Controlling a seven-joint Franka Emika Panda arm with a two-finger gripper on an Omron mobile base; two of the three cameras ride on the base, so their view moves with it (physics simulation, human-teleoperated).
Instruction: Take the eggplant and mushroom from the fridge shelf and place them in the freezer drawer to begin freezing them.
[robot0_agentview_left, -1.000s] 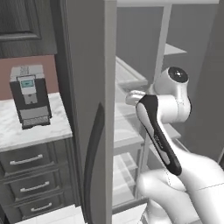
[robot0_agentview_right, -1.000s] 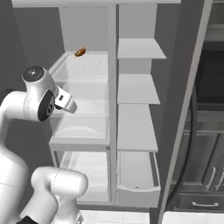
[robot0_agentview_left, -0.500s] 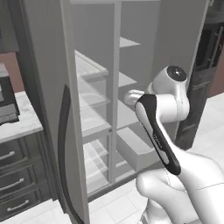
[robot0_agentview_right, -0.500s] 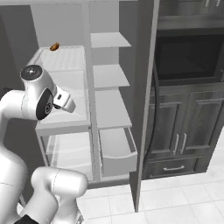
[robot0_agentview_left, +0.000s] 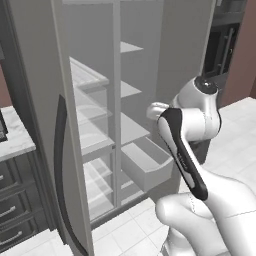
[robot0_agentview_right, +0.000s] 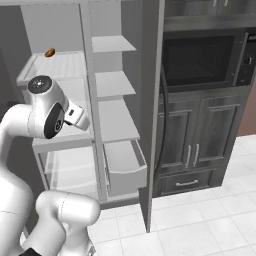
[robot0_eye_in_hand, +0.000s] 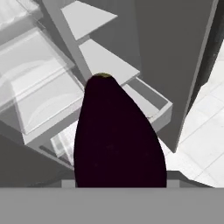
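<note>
The eggplant (robot0_eye_in_hand: 118, 140) rides in the hand, a dark purple body running out along the hand view with its greenish stem end pointing away toward the fridge. The fingers are hidden behind it, so the hand seems clamped on it, though the contact itself cannot be seen. Beyond the stem end lies the freezer drawer (robot0_agentview_right: 125, 169), pulled open at the bottom of the right-hand compartment, apart from the eggplant and lower. To do this carry well, I judge the arm should bring the eggplant over the open box, clear of the drawer's front wall and the shelf above, and lower it before letting go. The mushroom (robot0_agentview_right: 49, 52) sits on the upper left fridge shelf (robot0_agentview_right: 65, 67), well away from the hand.
</note>
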